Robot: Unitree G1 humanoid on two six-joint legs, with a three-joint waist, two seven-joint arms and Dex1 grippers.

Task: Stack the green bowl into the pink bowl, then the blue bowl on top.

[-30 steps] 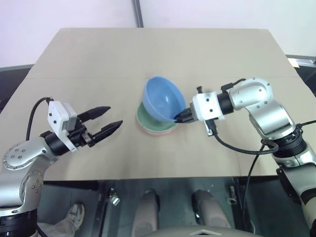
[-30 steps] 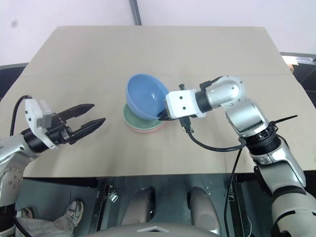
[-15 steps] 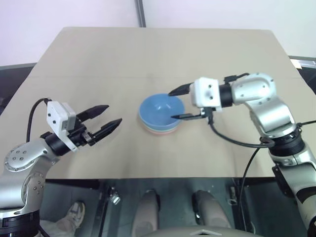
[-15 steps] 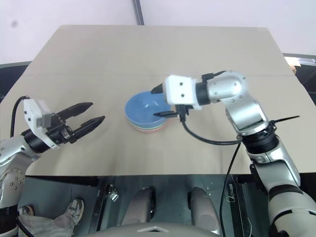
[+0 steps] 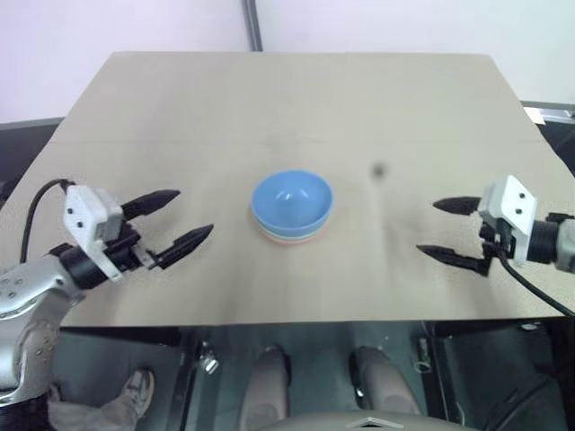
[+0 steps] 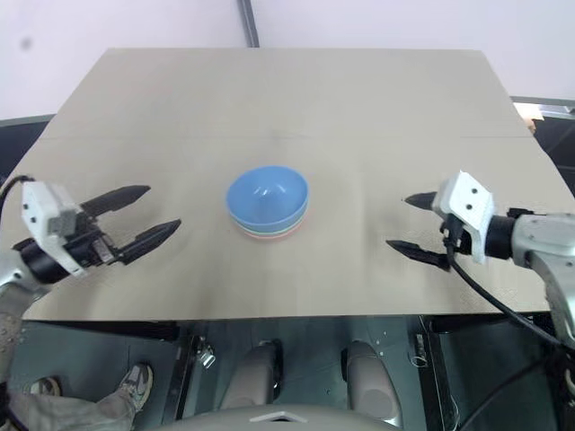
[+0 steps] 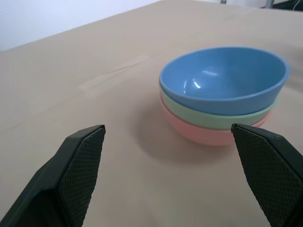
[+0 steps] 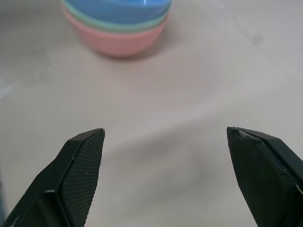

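Stack complete near the centre of the table (image 5: 180,99): pink bowl (image 7: 208,135) at the bottom, green bowl (image 7: 213,117) nested in it, blue bowl (image 5: 291,199) on top, sitting level. Left pincer (image 5: 175,220) spread wide, empty, well to the left of the stack. Right pincer (image 5: 445,229) also spread wide, empty, well to the right, pointing toward the bowls. Neither touches anything.

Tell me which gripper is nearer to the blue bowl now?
Left, by a small margin. The left gripper hangs open just left of the blue bowl; the right gripper hangs open farther off on the right.
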